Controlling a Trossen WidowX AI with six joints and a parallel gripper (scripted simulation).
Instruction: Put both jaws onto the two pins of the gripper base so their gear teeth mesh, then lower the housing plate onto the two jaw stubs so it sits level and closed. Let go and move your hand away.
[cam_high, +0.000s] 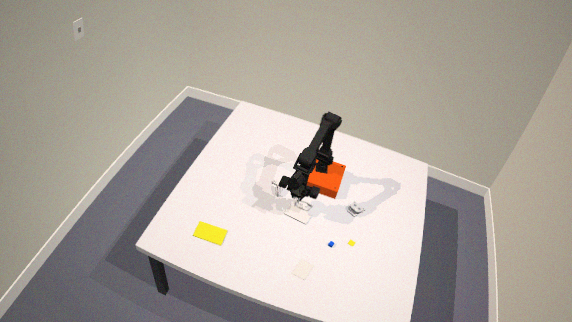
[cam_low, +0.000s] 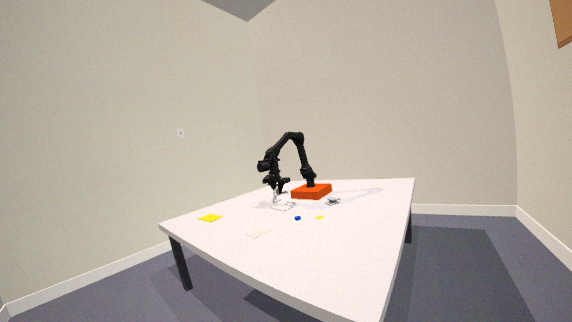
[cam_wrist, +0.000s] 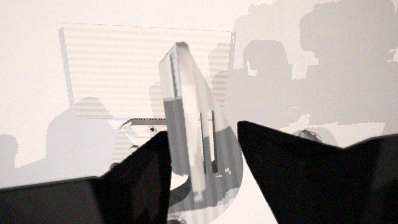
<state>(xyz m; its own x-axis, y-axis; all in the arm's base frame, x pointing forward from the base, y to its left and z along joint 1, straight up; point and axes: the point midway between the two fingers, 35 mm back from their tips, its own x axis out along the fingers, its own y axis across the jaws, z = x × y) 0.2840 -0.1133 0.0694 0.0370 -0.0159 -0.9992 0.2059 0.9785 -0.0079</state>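
My gripper (cam_high: 298, 196) (cam_low: 278, 190) (cam_wrist: 203, 134) is shut on a pale grey slotted jaw (cam_wrist: 192, 100). The jaw is on edge between the fingertips, with its narrow end up in the wrist view. The gripper base (cam_high: 303, 205) (cam_wrist: 150, 130) lies low on the table near the hand, partly hidden by the left finger in the wrist view. A thin upright whitish part (cam_high: 276, 188) stands beside the hand; in the wrist view the right finger mostly covers it. Another grey part (cam_high: 356, 209) (cam_low: 332, 200) lies apart. Which loose part is the housing plate is too small to tell.
A pale striped slab (cam_high: 296, 216) (cam_wrist: 115, 60) lies against the base's front side. The orange block (cam_high: 327, 179) (cam_low: 317, 191) is under the arm. A yellow sheet (cam_high: 210, 233), blue cube (cam_high: 331, 244), small yellow piece (cam_high: 351, 243) and cream square (cam_high: 302, 269) lie farther forward.
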